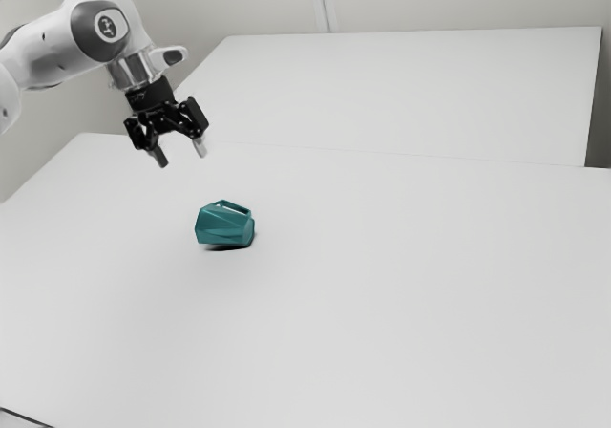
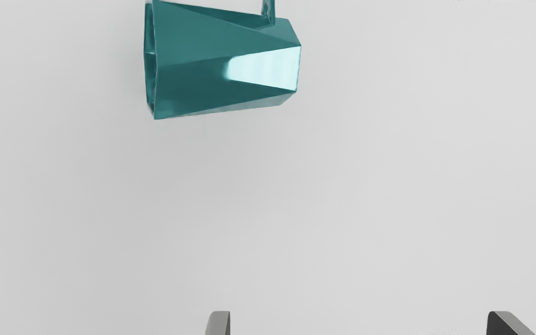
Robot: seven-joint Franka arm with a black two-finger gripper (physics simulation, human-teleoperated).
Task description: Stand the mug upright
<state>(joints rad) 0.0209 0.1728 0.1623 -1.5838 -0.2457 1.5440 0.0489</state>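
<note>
"Gripper (image 1: 181,155) up in the air, fingers spread, nothing between them. Do you agree?"

"I do. It hangs above the surface (image 1: 382,332), and the mug (image 1: 225,225) lies down there on its side, past the fingertips, lower and toward the exterior view's right."

"Which way does it point?"

"Its mouth (image 2: 150,60) faces the exterior view's left, roughly back toward the arm (image 1: 91,32), and the narrower foot (image 2: 291,70) points away. The handle (image 2: 270,11) is on the side turned from the fingers in the wrist view."

"And the long axis?"

"That's what matters. It runs nearly along the line from one fingertip to the other. Lowered as they are, the fingers would close end to end, mouth against foot."

"So a turn of the wrist?"

"I'd say about a quarter turn if we want to pinch the body across, once the hand has moved over it. Then lift and tip it, mouth up, foot down. Those slanted facets could let it slide toward the narrow end."

"Anything inside?"

"The wrist view gives a sliver of inner wall at the mouth. Whether something sits deeper, I can't tell."

"Either way, it isn't upright."

"No, righting it is still the job."
</note>
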